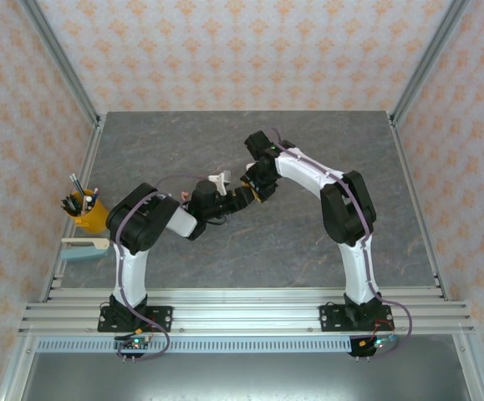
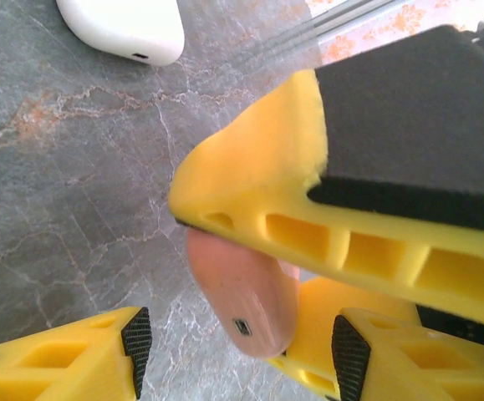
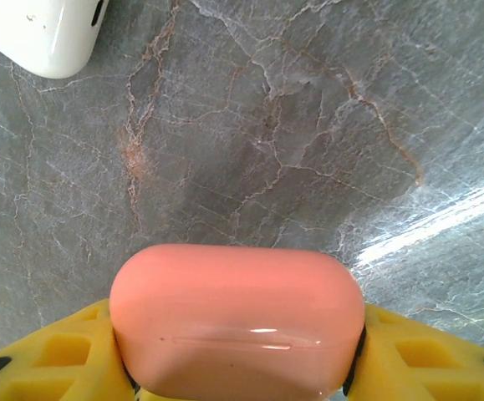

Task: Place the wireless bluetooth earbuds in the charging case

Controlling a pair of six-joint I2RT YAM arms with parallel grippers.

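Observation:
My right gripper (image 3: 237,372) is shut on the salmon pink charging case (image 3: 237,322), one yellow finger (image 3: 53,363) pressing on each short end; the case's lid is closed. In the left wrist view that pink case (image 2: 246,292) hangs above the table with its port end towards the camera. My left gripper (image 2: 242,351) stands open around that end, with both black pads (image 2: 135,344) clear of it. Both grippers meet at mid-table (image 1: 246,196). A white charging case (image 2: 124,29) lies on the table beyond (image 3: 37,33). The earbuds are on the table by my left arm.
The table is a grey marbled slab (image 1: 308,242). A yellow cup of pens (image 1: 85,213) and a pale flat item (image 1: 84,246) sit at the left edge. Patterned walls with metal posts close in the left, back and right sides.

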